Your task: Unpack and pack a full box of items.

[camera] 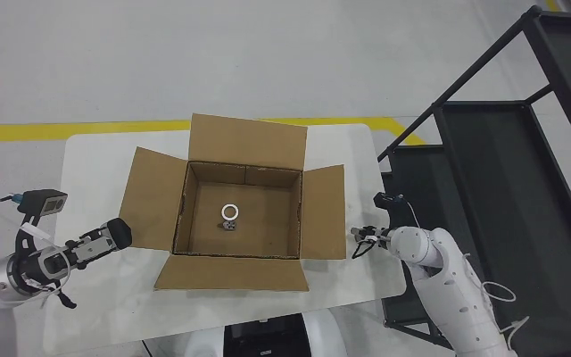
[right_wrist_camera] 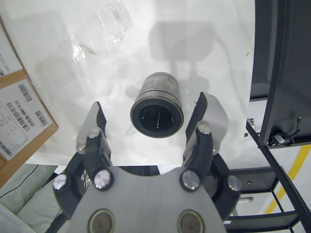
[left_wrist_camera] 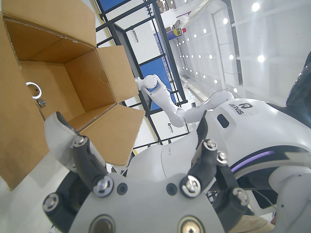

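Note:
An open cardboard box (camera: pixel 241 201) stands in the middle of the white table (camera: pixel 98 165), all flaps folded out. On its floor lie a silver ring (camera: pixel 230 211) and a small dark metal part (camera: pixel 229 226); the left wrist view shows the same ring (left_wrist_camera: pixel 34 89) and part (left_wrist_camera: pixel 41 102). My left gripper (left_wrist_camera: pixel 130 122) is open and holds nothing, level with the box's left flap, near its (camera: pixel 120 234) outer edge. Right of the box, my right gripper (right_wrist_camera: pixel 150 101) is open around a dark metal cylinder (right_wrist_camera: pixel 157 107) standing upright on the table, its pads (right_wrist_camera: pixel 196 115) just clear of it.
A black metal rack (camera: pixel 482 161) stands close to the table's right edge. A clear plastic bag (right_wrist_camera: pixel 107 30) lies on the table beyond the cylinder. The box's right flap (right_wrist_camera: pixel 14 103), with labels, lies beside my right gripper (camera: pixel 361 239). The table's front edge is near.

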